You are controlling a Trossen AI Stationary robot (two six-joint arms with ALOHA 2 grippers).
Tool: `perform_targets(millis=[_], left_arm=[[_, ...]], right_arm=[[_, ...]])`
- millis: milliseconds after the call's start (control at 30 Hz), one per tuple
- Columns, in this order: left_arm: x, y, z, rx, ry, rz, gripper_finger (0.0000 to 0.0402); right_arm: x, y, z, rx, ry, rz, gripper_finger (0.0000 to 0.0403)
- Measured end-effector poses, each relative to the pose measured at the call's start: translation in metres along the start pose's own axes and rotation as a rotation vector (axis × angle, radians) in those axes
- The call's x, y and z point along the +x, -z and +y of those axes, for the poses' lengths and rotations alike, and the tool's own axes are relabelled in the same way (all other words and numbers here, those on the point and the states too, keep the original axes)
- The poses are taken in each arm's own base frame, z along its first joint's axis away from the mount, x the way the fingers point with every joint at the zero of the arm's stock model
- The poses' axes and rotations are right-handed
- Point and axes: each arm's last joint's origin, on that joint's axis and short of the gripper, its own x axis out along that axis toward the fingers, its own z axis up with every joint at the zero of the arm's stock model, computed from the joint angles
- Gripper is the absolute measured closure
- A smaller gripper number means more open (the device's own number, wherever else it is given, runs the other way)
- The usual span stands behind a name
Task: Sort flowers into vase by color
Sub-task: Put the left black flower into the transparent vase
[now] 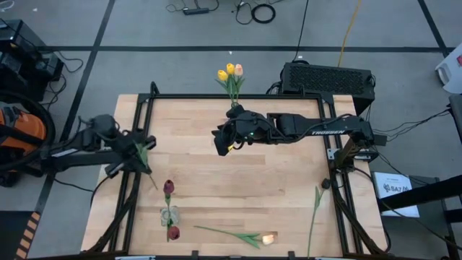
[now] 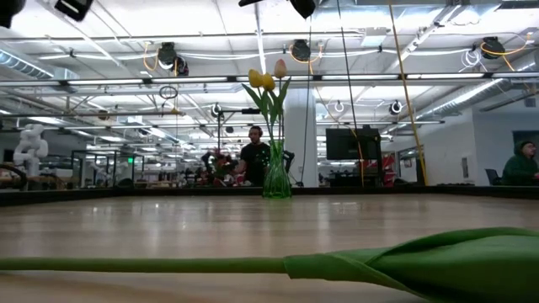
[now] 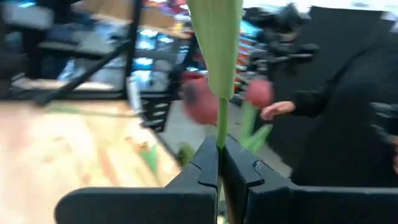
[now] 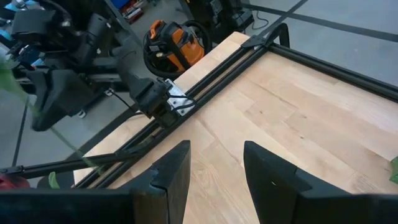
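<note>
Left gripper: the left gripper (image 3: pixel 219 163) sits at about nine o'clock on the table (image 1: pixel 289 195), its fingers pinched tight on the thin stem of a dark red tulip (image 1: pixel 168 187).
Held flower: the stem runs from the pinch toward six o'clock, its bare end hanging over the wood just above the near vase (image 1: pixel 169 215).
Near vase: at about seven o'clock, small and clear, already holding two red flowers (image 1: pixel 173 232).
Far vase: at twelve o'clock on the table's edge, holding the yellow and peach tulips (image 1: pixel 229 71).
Right gripper: the right gripper (image 4: pixel 214 163) hovers near the table's centre with its fingers spread apart and nothing between them.
Loose flowers: a pale-headed tulip (image 1: pixel 249 236) lies flat at six o'clock; another stem (image 1: pixel 315 202) lies at about four o'clock.
Risk, stem: the grip is far from the stem's end, so I'd guess the long stem can swing and miss the narrow mouth.
Risk, vase: a sideways nudge from the stem looks likely to tip that light vase.
Risk, colour: carrying it to the far vase would mix the reds with the yellows.
</note>
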Motion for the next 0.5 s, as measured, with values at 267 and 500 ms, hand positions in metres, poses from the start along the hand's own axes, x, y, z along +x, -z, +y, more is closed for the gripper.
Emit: perform_targets(millis=[267, 500], left_arm=[[0.006, 0.002, -0.009, 0.059, 0.204, 0.026, 0.0399], [0.011, 0.004, -0.018, 0.137, 0.272, 0.033, 0.0399]], right_arm=[[0.000, 0.000, 0.000, 0.000, 0.000, 0.000, 0.0261], [0.000, 0.000, 0.000, 0.000, 0.000, 0.000, 0.0261]])
